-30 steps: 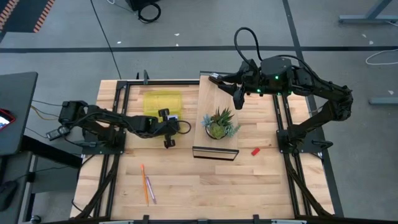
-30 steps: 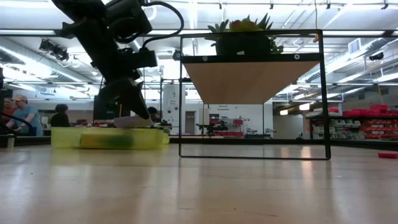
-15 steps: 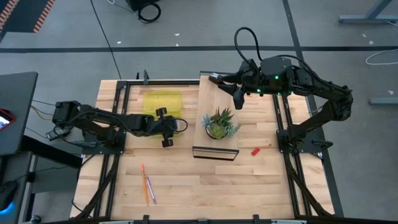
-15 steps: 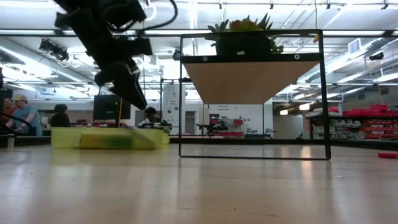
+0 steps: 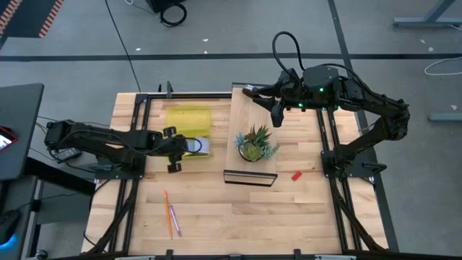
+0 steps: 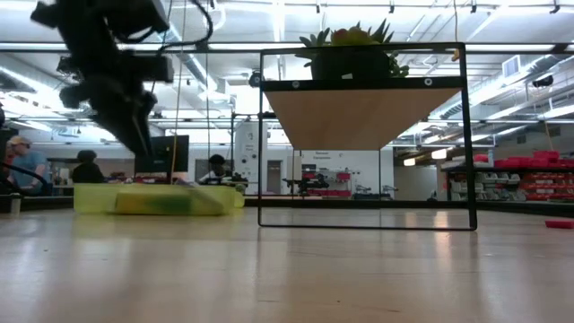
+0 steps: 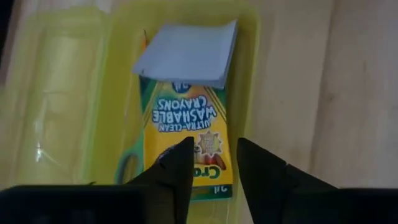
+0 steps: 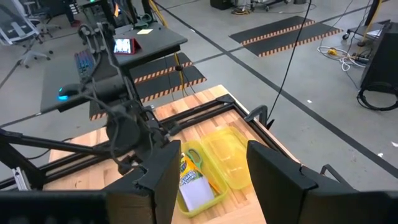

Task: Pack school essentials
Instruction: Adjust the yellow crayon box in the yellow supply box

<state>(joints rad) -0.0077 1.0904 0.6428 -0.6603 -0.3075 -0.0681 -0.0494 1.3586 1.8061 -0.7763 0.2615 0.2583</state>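
Left end effector (image 7: pixel 212 163) parted, empty

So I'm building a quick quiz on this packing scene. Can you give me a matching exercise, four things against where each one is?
Things:
1. blue pad
2. pencils
3. red block
4. potted plant

Places:
A. on the raised wooden shelf
B. on bare table near the front edge, left side
C. in the yellow tray, lying on the crayon box
D. on the table right of the shelf frame

Pairs: 1-C, 2-B, 3-D, 4-A
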